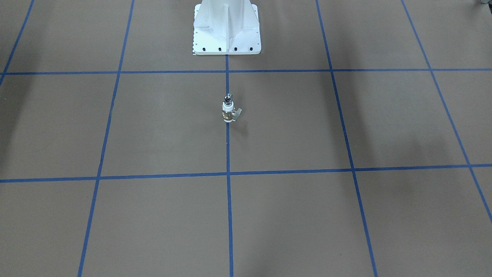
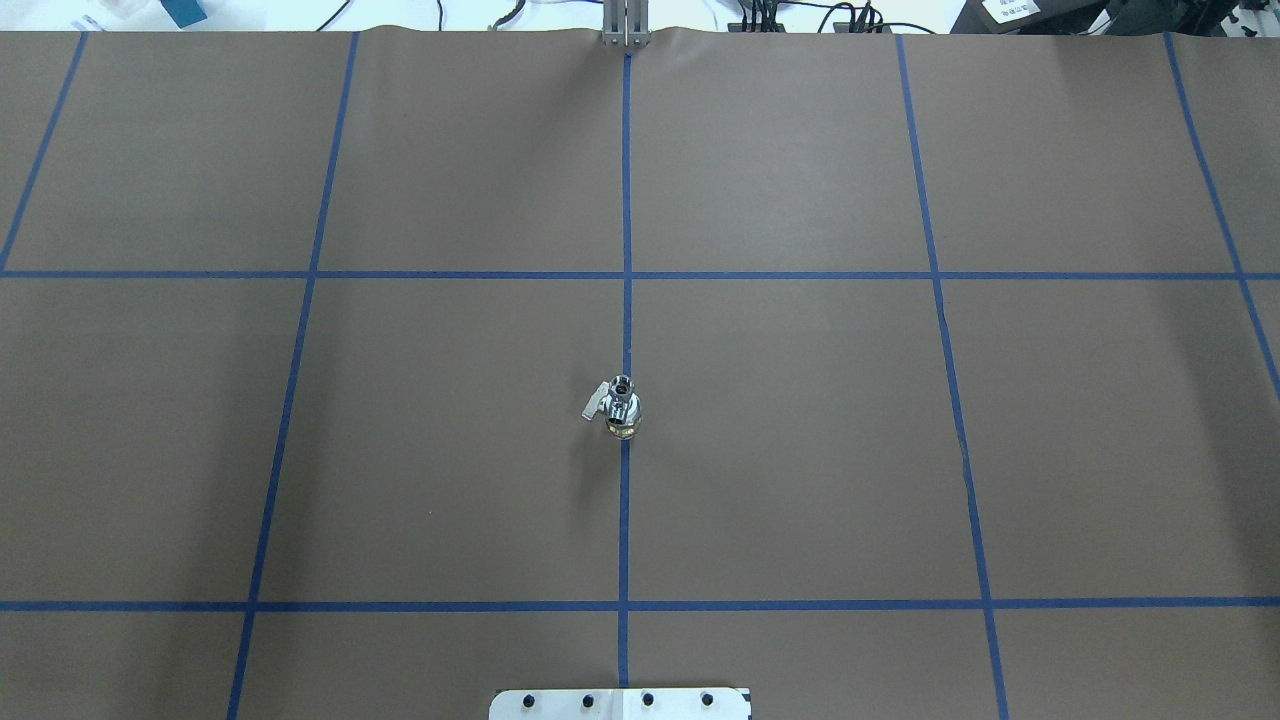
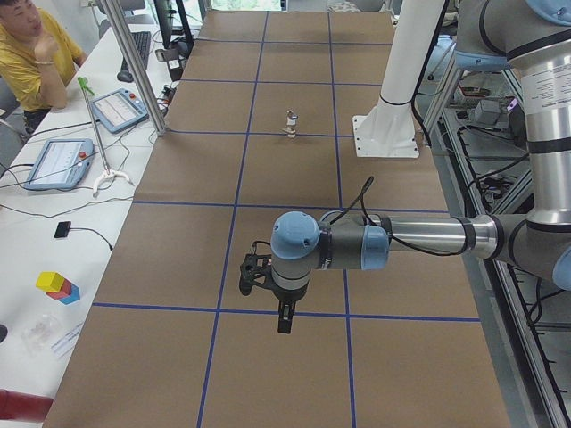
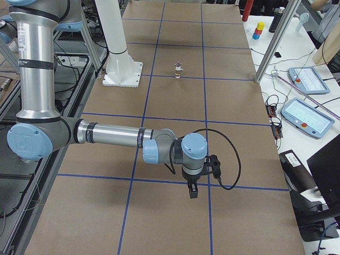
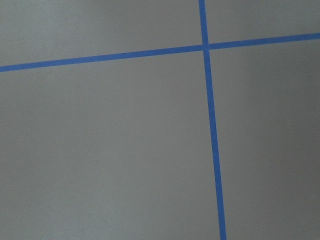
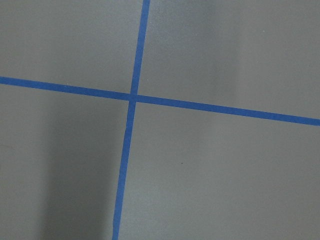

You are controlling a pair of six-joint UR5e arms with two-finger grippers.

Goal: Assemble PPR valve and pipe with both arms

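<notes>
Valve: the valve [image 1: 228, 114] stands upright on the middle tape line [image 1: 229, 154] of the brown table [image 1: 346, 123], near the white pedestal [image 1: 226, 34].
Pipe: the pipe [image 1: 228, 97] sits on the valve's top, touching it.
Left gripper: the left gripper [image 3: 284, 325] points down over the table's end, well apart from the valve; whether it is open or closed cannot be told.
Right gripper: the right gripper [image 4: 193, 192] is at the opposite end; its state cannot be told either.
Around: tablets [image 3: 58, 163] and blocks [image 3: 57, 286] lie beside the table.

Bright even light; soft shadows on table [image 1: 384, 115]; 2 wrist cams dimmer, greyer.

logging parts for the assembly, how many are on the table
2. The valve stands upright on the centre tape line, near the pedestal. The pipe sits on its top end, touching it. Nothing seems to hide more.
</notes>
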